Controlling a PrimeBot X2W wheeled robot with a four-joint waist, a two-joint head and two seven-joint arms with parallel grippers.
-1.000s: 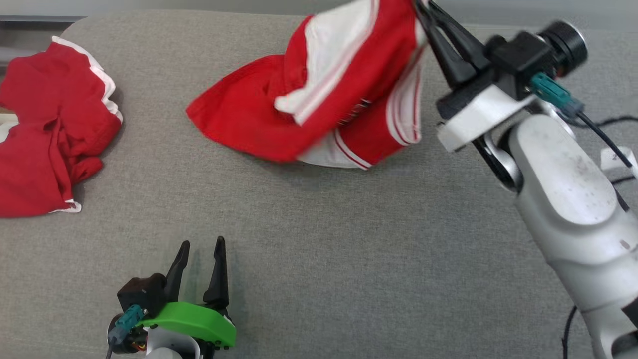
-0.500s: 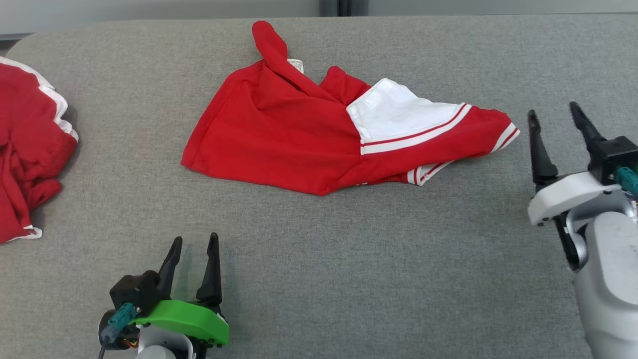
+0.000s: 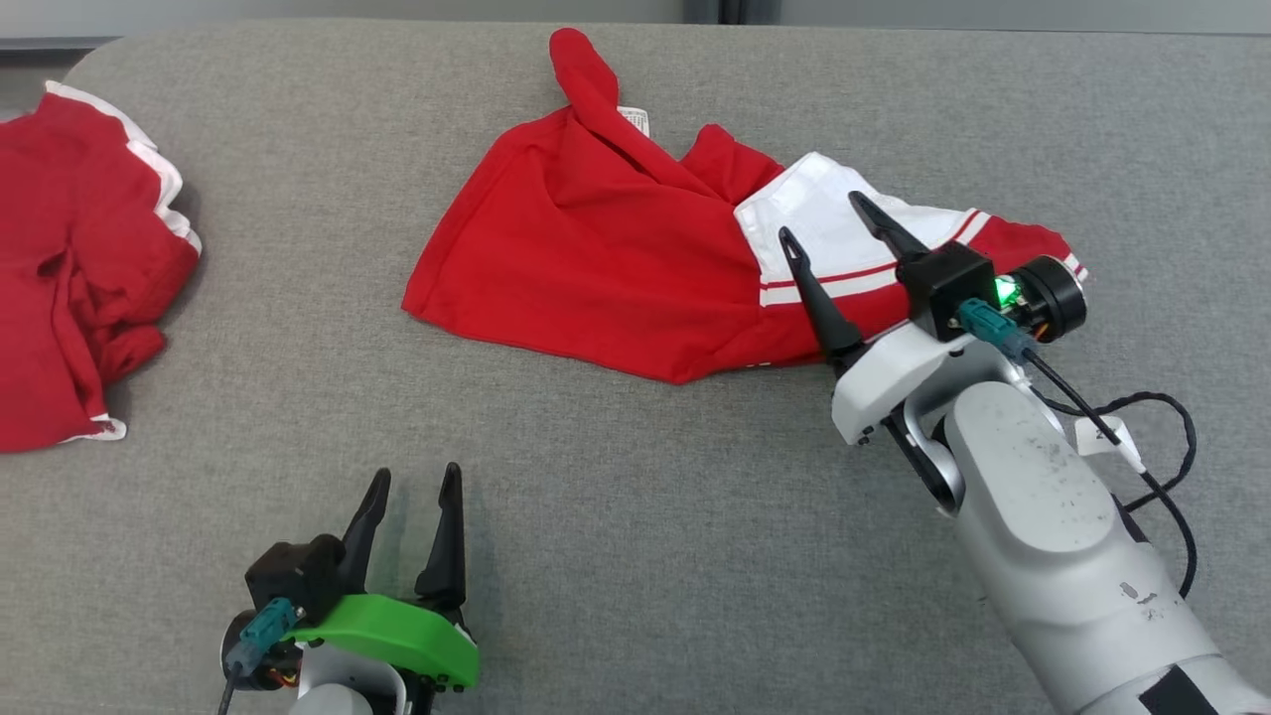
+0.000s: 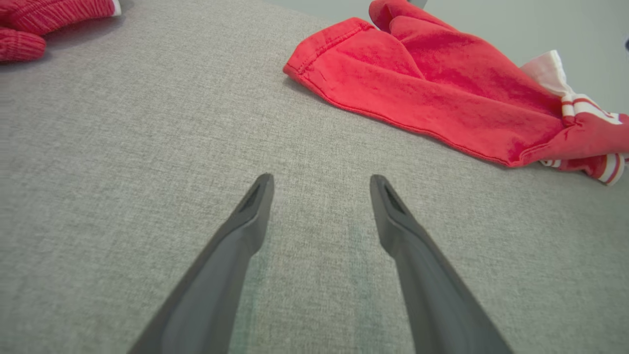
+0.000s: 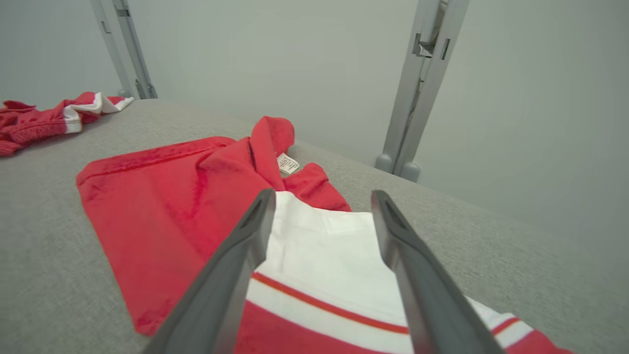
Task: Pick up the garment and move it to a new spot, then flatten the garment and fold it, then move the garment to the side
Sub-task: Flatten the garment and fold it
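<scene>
A red garment (image 3: 616, 268) with a white, red-striped panel lies rumpled on the grey table (image 3: 635, 516), upper centre in the head view. It also shows in the left wrist view as the garment (image 4: 432, 103) and in the right wrist view as the garment (image 5: 196, 206). My right gripper (image 3: 826, 220) hovers open over the white panel at its right end, nothing between the fingers (image 5: 245, 255). My left gripper (image 3: 417, 482) stands open over bare table near the front edge, well short of the garment, with its fingers (image 4: 245, 231) empty.
A second red garment (image 3: 79, 258) with white trim lies crumpled at the table's left edge, seen too as a heap (image 5: 44, 118) in the right wrist view. Grey frame posts (image 5: 417, 88) stand behind the table. A black cable (image 3: 1142, 417) loops by my right arm.
The right gripper let go of the lifted garment, which now lies spread on the table; the gripper has since come back over its white panel, open. The head camera shifted. The left gripper stayed put.
</scene>
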